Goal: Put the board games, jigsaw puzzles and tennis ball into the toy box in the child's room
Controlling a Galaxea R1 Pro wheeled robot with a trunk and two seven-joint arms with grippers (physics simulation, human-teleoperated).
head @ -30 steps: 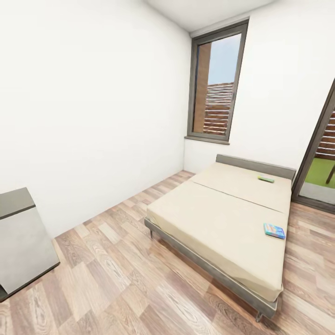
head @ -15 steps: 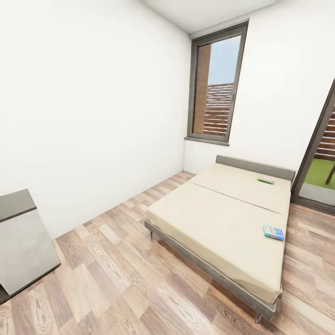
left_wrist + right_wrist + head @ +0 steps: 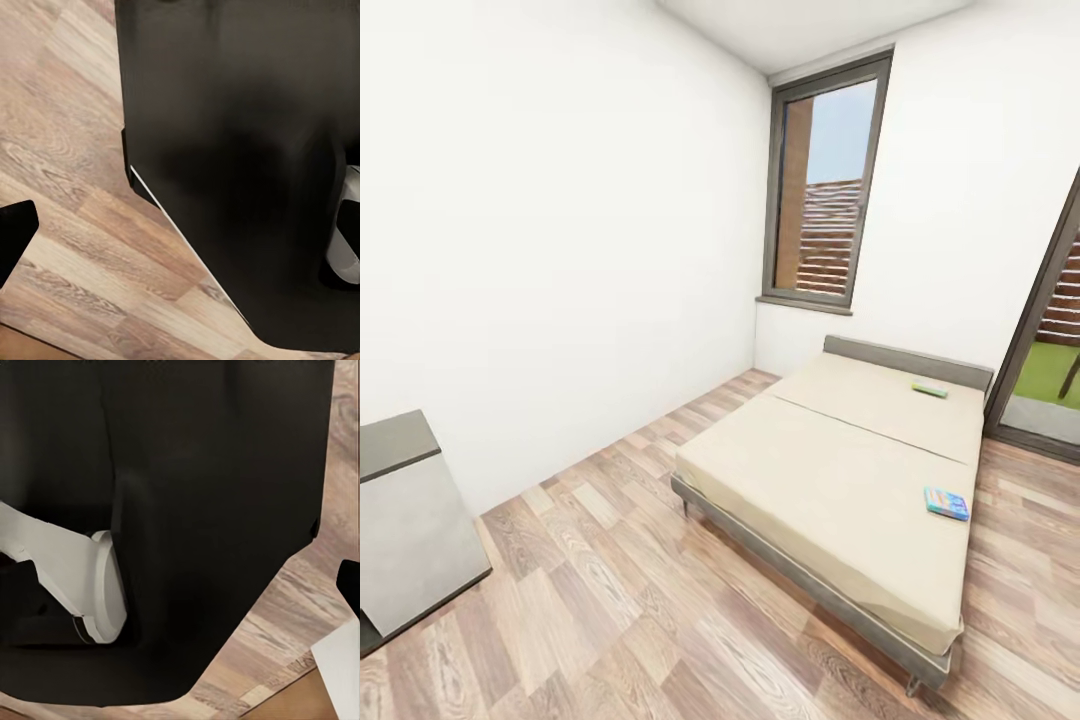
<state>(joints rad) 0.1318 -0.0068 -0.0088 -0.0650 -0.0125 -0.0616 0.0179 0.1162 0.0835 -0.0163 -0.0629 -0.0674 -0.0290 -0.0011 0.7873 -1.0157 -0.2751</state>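
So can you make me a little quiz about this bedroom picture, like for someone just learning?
1. How many flat printed board game boxes lie on the beige mattress of the low bed?
2. True or false: the mostly blue game box lies nearer the dark grey headboard than the green game box does.
3. The floor is made of: A carpet, B wood planks, C tiles.

Key: 1. two; 2. false; 3. B.
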